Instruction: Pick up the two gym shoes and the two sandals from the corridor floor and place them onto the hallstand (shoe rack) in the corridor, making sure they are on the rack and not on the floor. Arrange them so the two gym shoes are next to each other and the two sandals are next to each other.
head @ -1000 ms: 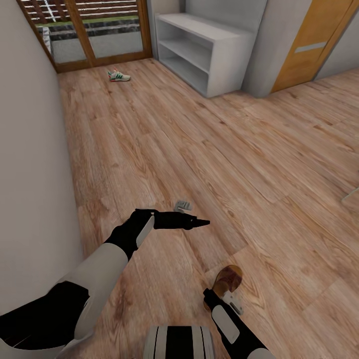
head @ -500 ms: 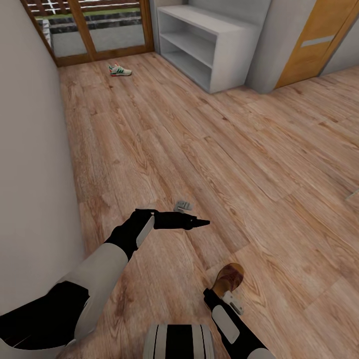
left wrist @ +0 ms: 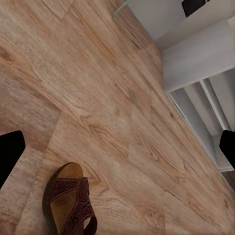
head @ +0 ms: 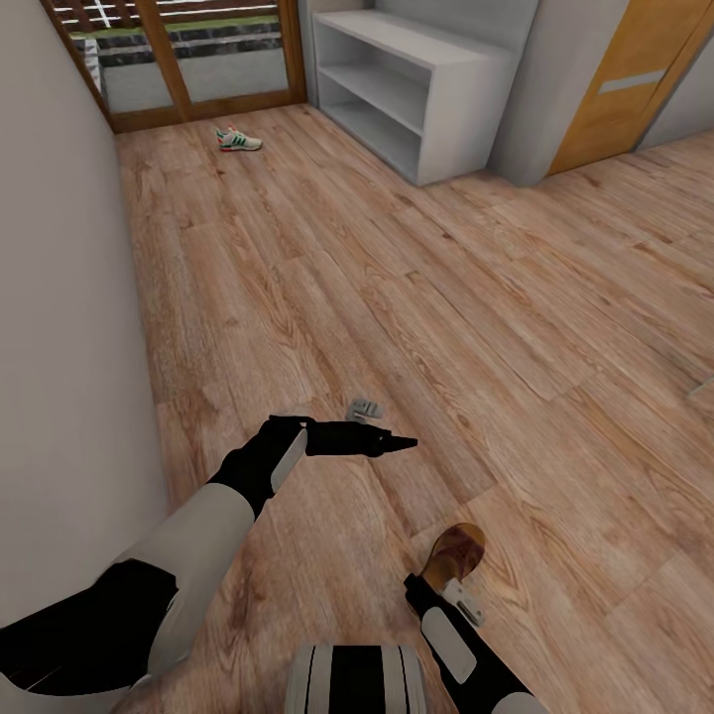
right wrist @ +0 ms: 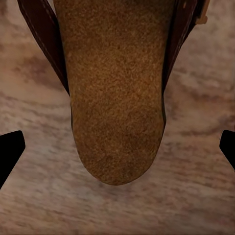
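One brown sandal [head: 454,555] lies flat on the corridor floor [head: 397,278] right in front of me. My right gripper [head: 453,595] hovers over its heel end, open. In the right wrist view the sandal's footbed [right wrist: 117,98] sits between the wide-spread fingers of the right gripper [right wrist: 117,149]. My left gripper [head: 397,442] hangs open above the floor, left of the sandal. The left wrist view has the sandal [left wrist: 68,200] below the left gripper [left wrist: 117,149]. A white gym shoe [head: 238,140] with green stripes lies far off by the glass door. A pale grey hallstand [head: 466,69] with two open low shelves stands beyond; its upper part is cut off.
A grey wall [head: 59,297] runs along my left side. A glass door [head: 188,50] closes the far end and an orange door [head: 615,89] stands at the far right. A small grey fitting sits on the left gripper.
The whole head view has shifted slightly, so the camera moved. Both arms, the sandal and the gym shoe keep their places.
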